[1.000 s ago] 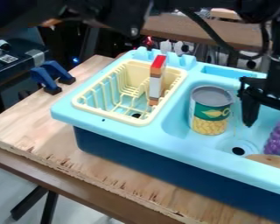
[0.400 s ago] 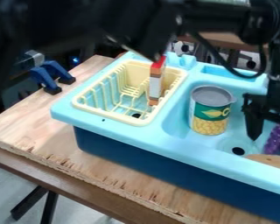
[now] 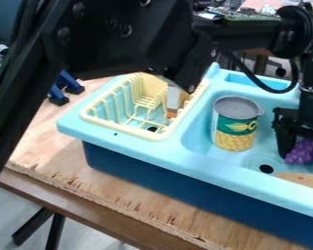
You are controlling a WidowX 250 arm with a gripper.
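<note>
Here, one hand (image 3: 303,157) straddles one grape bunch (image 3: 304,150)

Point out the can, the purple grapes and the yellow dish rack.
Can (image 3: 236,124): camera view, on its green label band.
Purple grapes (image 3: 304,152): camera view, on the bunch's visible middle.
Yellow dish rack (image 3: 123,128): camera view, on its front rim.

a strip of bare basin floor lies open around the drain (image 3: 266,168), between the corn can (image 3: 234,124) and the tan rounded object (image 3: 301,179). the tall can blocks a low sideways pass from the gripper (image 3: 302,160) toward the dish rack (image 3: 123,128). the purple grapes (image 3: 304,152) crowd the gripper. overhead, the arm (image 3: 129,34) bars the rack's far end.
</note>
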